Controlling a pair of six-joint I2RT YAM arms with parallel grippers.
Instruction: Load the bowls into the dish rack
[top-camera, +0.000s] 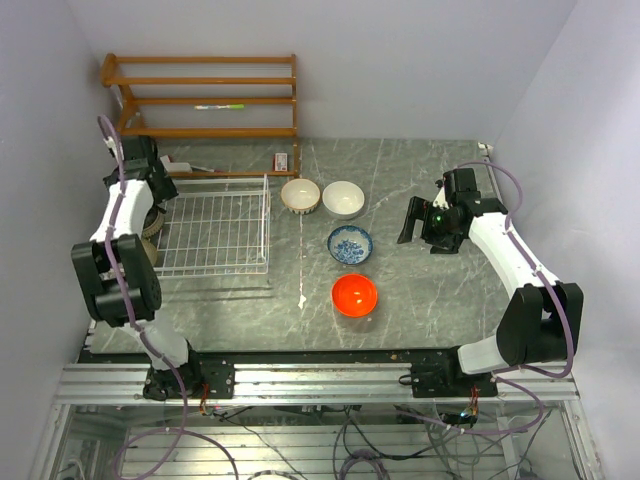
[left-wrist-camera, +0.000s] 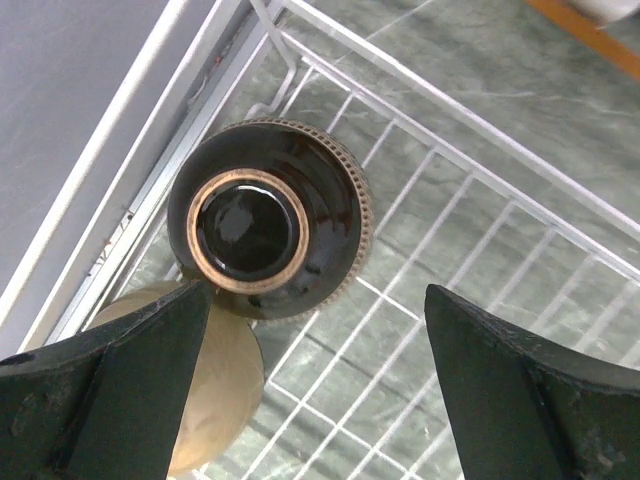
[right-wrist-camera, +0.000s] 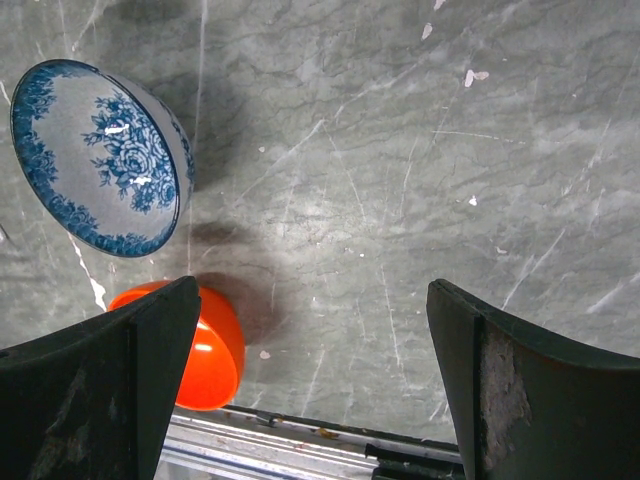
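Note:
The white wire dish rack (top-camera: 215, 235) stands at the left of the table. In the left wrist view a glossy black bowl (left-wrist-camera: 265, 230) lies upside down in a corner of the rack (left-wrist-camera: 480, 175), with a brownish-tan bowl (left-wrist-camera: 215, 380) touching it. My left gripper (top-camera: 155, 195) (left-wrist-camera: 315, 390) hangs open and empty just above them. On the table stand the cream bowl with a brown rim (top-camera: 300, 195), the white bowl (top-camera: 343, 198), the blue-and-white bowl (top-camera: 350, 244) (right-wrist-camera: 95, 160) and the orange-red bowl (top-camera: 354, 294) (right-wrist-camera: 205, 345). My right gripper (top-camera: 412, 220) (right-wrist-camera: 310, 390) is open and empty, right of the bowls.
A wooden slatted shelf (top-camera: 205, 100) stands against the back wall with a green pen (top-camera: 220, 107) on it. A small red-and-white object (top-camera: 282, 161) lies by its foot. The metal rail (right-wrist-camera: 300, 435) runs along the table's near edge.

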